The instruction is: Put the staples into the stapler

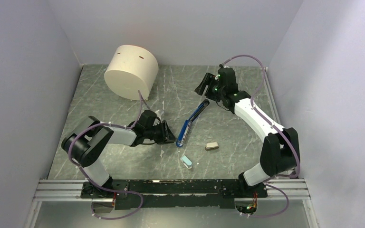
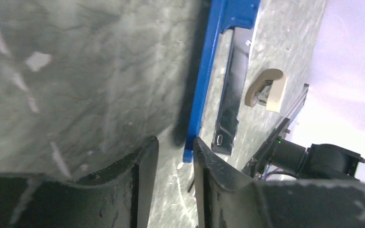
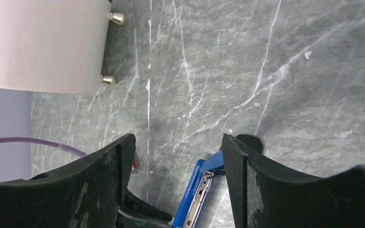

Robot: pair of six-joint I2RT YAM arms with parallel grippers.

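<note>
At 6 o'clock, a metal rail with both arm bases bolted on. Beyond it, a grey-green marbled table, veined in white and flecked with pale scuffs. Shut in at 9, 12 and 3 o'clock by plain pale walls.

At 11 o'clock, a big cream drum, tilted, round face up with two small dark slits. Two brass studs on it in the right wrist view. Inside hidden: cannot tell what it holds.

Nearest the rail, a little toward 6 o'clock from centre, a small pale-blue piece. At 2 o'clock from it, apart, a beige lump.

At the centre, flat on the table, the stapler. Lies open, running from 7 to 1 o'clock, blue arm and shiny metal channel side by side.

Low at about 10 o'clock of its near end, the left pincer. Jaws parted by a narrow gap, gripping nothing. Blue tip of the stapler right at its mouth, bare table showing between that tip and one finger.

Over the far end, at 1 o'clock, the right pincer. Jaws spread wide, holding nothing, with that end of the stapler lower down beyond one finger.
</note>
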